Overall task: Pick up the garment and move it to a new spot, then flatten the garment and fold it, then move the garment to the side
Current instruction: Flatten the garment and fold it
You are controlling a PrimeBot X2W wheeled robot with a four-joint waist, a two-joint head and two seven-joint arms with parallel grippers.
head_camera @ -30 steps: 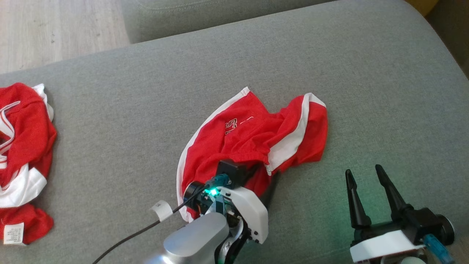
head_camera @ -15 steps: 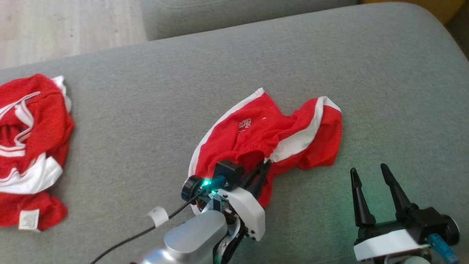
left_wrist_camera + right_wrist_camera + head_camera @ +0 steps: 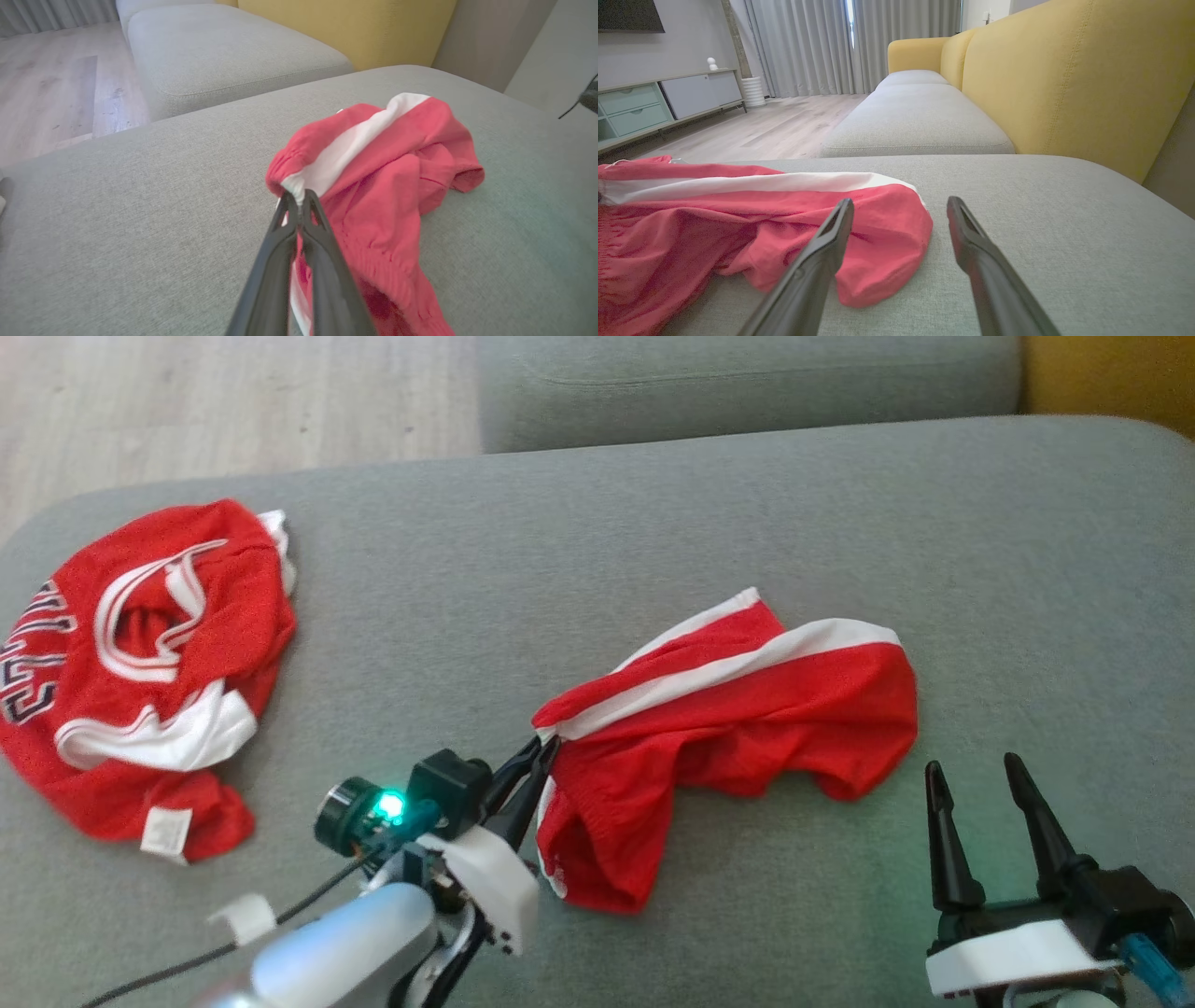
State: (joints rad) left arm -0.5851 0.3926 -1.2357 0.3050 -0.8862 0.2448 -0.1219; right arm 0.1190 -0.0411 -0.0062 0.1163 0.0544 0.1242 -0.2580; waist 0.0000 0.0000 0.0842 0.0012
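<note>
Red, white-striped shorts (image 3: 747,709) are seen crumpled mid-frame on the grey woven cushion (image 3: 653,523), their gathered waistband (image 3: 286,161) pinched by the clenched left claw (image 3: 544,749). The right claw (image 3: 973,765) is held spread; lettering on the mesh jersey (image 3: 140,663) cannot be read.

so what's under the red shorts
The shorts lie on the grey sofa cushion, with one corner pinched in the shut left tool. Whatever may sit beneath the bunched cloth is covered.
</note>
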